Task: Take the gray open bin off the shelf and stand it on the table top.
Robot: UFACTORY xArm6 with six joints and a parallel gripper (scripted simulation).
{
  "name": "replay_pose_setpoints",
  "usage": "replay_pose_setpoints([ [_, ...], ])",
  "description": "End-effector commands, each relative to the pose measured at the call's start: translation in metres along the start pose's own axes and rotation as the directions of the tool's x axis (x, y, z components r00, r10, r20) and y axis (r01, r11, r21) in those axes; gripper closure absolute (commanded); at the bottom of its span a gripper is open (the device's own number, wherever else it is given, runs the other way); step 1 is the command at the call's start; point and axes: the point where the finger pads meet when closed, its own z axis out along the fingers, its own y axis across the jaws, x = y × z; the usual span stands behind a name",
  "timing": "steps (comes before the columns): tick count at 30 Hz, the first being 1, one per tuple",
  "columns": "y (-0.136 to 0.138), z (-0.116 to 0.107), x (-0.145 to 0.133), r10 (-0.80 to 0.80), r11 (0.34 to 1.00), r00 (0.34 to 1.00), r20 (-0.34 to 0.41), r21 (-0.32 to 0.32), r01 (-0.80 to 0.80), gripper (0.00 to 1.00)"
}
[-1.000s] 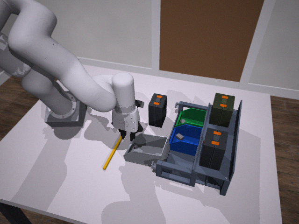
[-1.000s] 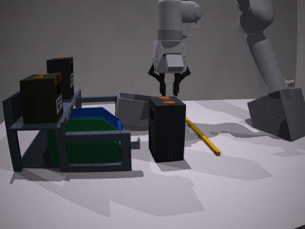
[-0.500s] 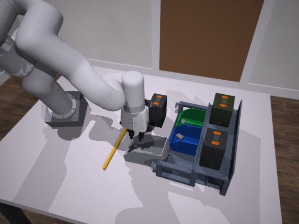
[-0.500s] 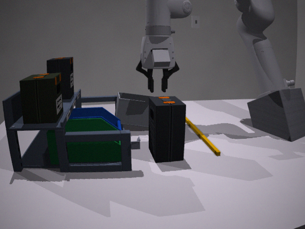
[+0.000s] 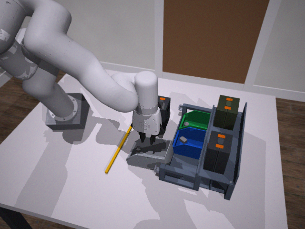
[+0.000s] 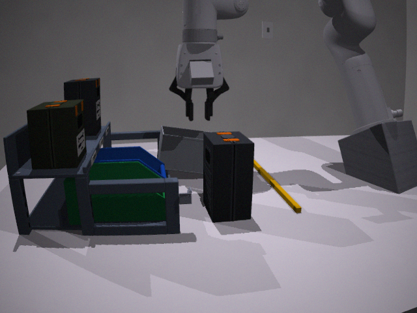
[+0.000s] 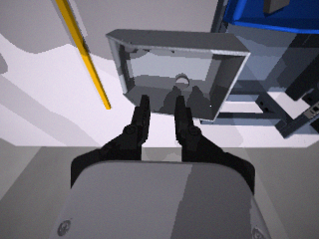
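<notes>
We had the shelf (image 5: 178, 173) (image 6: 129, 186) (image 7: 239, 119) as our landmark. The gray open bin (image 5: 148, 161) (image 6: 182, 154) (image 7: 179, 41) was off its deck, out in front of the end nearer the top view's lower edge, with at least one small part (image 5: 138, 149) (image 7: 181, 81) inside. We could not tell whether its base lay wholly flat or whether it touched the shelf's front edge. Our gripper (image 5: 147, 142) (image 6: 199, 117) (image 7: 162, 105) hung above the bin, fingers partly spread, with nothing between them. On the shelf, the blue bin (image 5: 190, 142) (image 6: 128, 153) (image 7: 279, 20) stood beside the green bin (image 5: 197, 119) (image 6: 129, 205). In front of the shelf, a black case (image 5: 165, 110) (image 6: 229, 178) stood upright, and the yellow strip (image 5: 119, 148) (image 6: 277, 186) (image 7: 85, 55) lay farther out, beyond the gray open bin.

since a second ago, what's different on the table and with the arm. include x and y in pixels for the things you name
The gripper (image 5: 147, 142) (image 6: 199, 118) (image 7: 162, 105), open and holding nothing, has moved toward the shelf (image 5: 178, 168) (image 6: 129, 186), over the gray open bin (image 5: 147, 161) (image 6: 182, 154) (image 7: 174, 41). Nothing was taken hold of or let go. The gray bin, the blue and green bins, the upright cases and the yellow bar stayed put.
</notes>
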Motion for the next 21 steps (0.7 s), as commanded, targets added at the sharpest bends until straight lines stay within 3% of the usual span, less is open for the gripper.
replay_pose_setpoints([
  [1, 0.002, -0.001, 0.0, 0.001, 1.0, 1.0, 0.0, -0.003, -0.001, 0.67],
  [7, 0.039, -0.015, 0.0, 0.001, 1.0, 1.0, -0.001, -0.004, -0.001, 0.67],
  [19, 0.039, -0.015, 0.0, 0.001, 1.0, 1.0, -0.001, -0.004, -0.001, 0.67],
  [21, 0.059, -0.022, 0.0, 0.001, 1.0, 1.0, -0.001, -0.004, -0.001, 0.67],
])
